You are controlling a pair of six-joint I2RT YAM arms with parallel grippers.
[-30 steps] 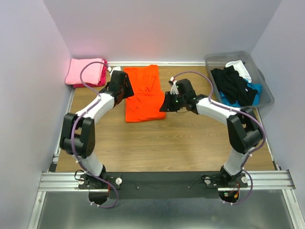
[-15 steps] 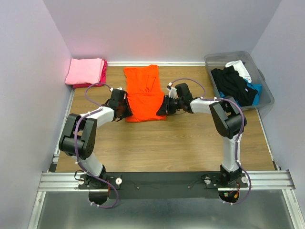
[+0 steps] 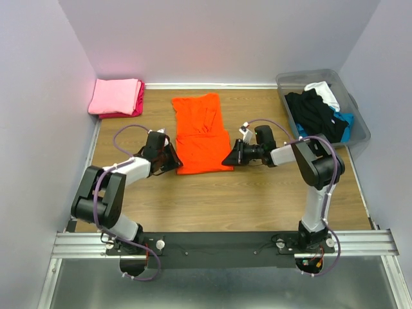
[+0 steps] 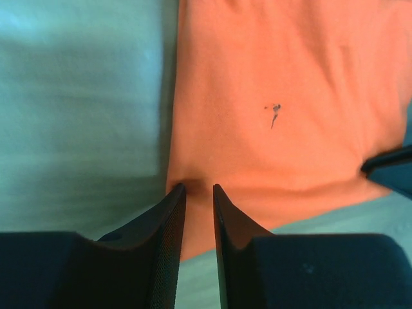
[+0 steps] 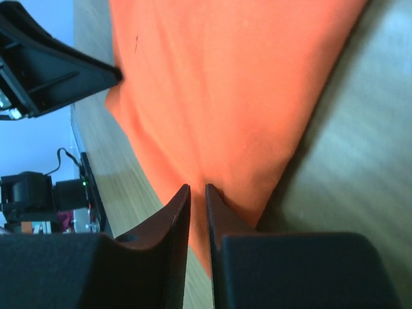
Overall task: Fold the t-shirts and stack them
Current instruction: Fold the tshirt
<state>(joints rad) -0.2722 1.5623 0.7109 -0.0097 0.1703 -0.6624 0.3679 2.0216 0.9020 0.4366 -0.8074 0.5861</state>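
Observation:
The bright orange t-shirt [image 3: 203,135] lies on the wooden table, its near part doubled over. My left gripper [image 3: 175,161] is opening at its near left corner, and the orange cloth [image 4: 283,116] fills the left wrist view. My right gripper [image 3: 229,161] is shut on its near right corner, with the cloth [image 5: 244,96] pinched between the fingers. A folded light pink t-shirt [image 3: 116,95] lies on a magenta one at the far left corner. Black [image 3: 314,114], white [image 3: 324,91] and blue [image 3: 346,120] t-shirts lie in the bin.
The translucent grey plastic bin [image 3: 309,78] stands at the far right against the wall. Walls close the table on the left, back and right. The metal rail [image 3: 219,244] with both arm bases runs along the near edge.
Both grippers have pulled the orange t-shirt's near edge toward the near side and slightly right, and the shirt now lies longer and flatter.

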